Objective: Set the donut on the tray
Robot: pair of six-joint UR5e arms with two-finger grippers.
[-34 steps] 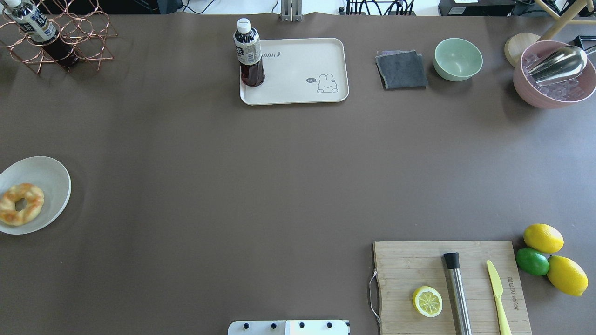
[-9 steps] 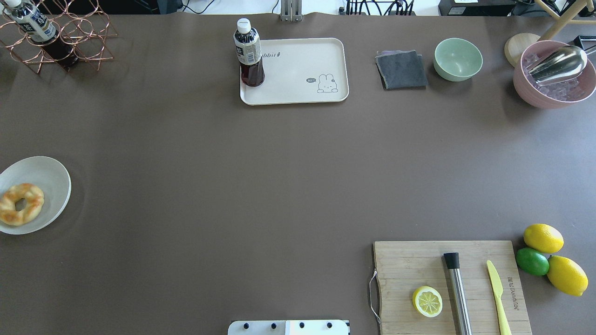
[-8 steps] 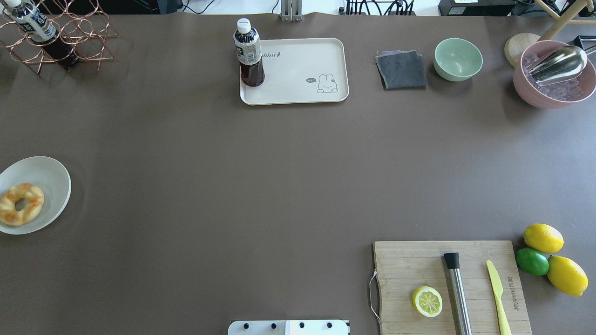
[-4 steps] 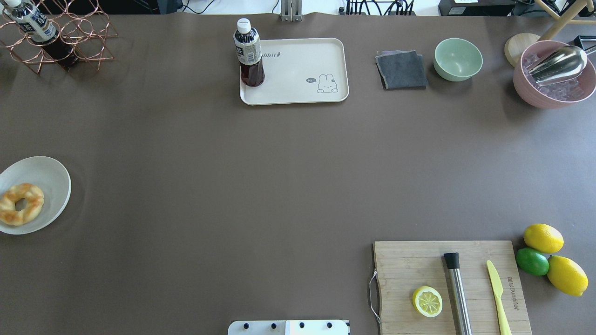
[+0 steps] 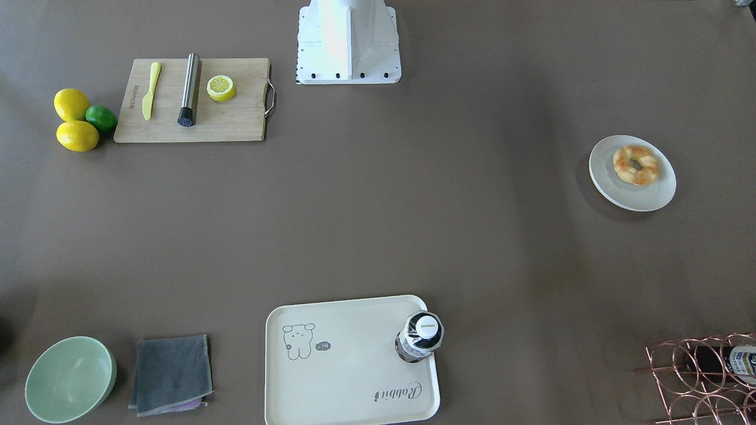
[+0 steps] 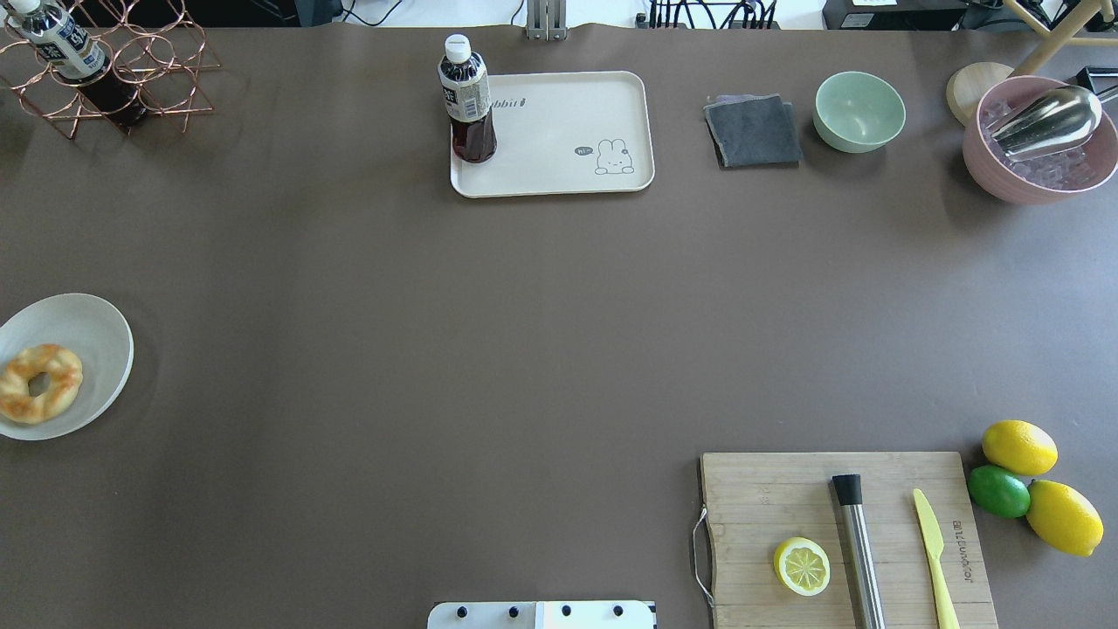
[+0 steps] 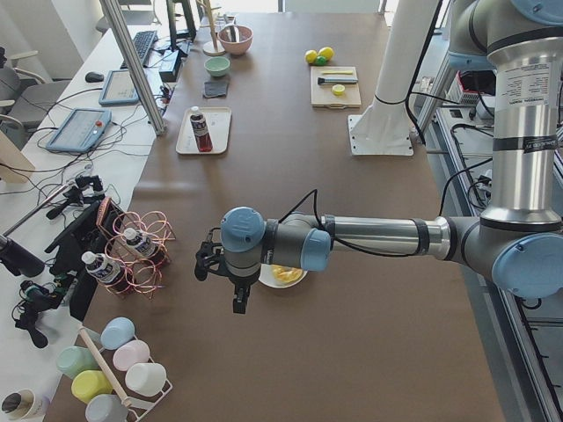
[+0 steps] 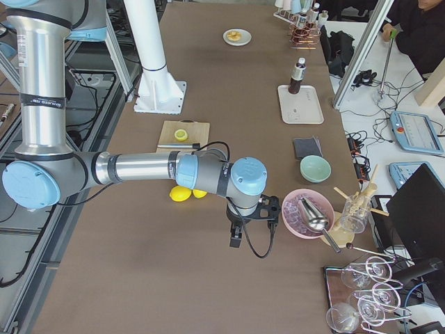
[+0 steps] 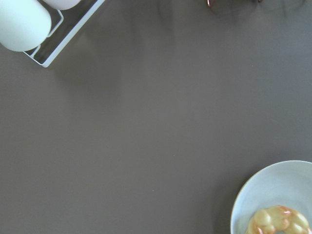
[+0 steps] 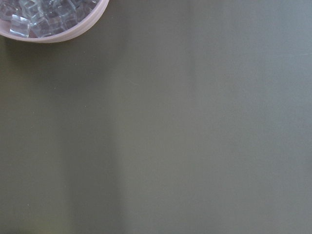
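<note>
The donut [image 6: 39, 383] lies on a round white plate [image 6: 92, 328] at the table's left edge; it also shows in the front-facing view [image 5: 636, 165] and at the bottom right of the left wrist view [image 9: 280, 222]. The cream tray [image 6: 568, 131] with the rabbit drawing sits at the far middle, and a dark drink bottle [image 6: 467, 100] stands on its left end. My left gripper [image 7: 237, 303] hangs just beside the plate; I cannot tell if it is open. My right gripper [image 8: 235, 240] hangs near the pink bowl; I cannot tell its state either.
A cutting board [image 6: 786, 498] with a lemon half [image 6: 802, 566], a steel muddler and a yellow knife lies front right, with lemons and a lime [image 6: 1017, 447] beside it. A grey cloth [image 6: 753, 131], green bowl [image 6: 859, 111], pink ice bowl [image 6: 1039, 148] and copper rack [image 6: 113, 70] line the far edge.
</note>
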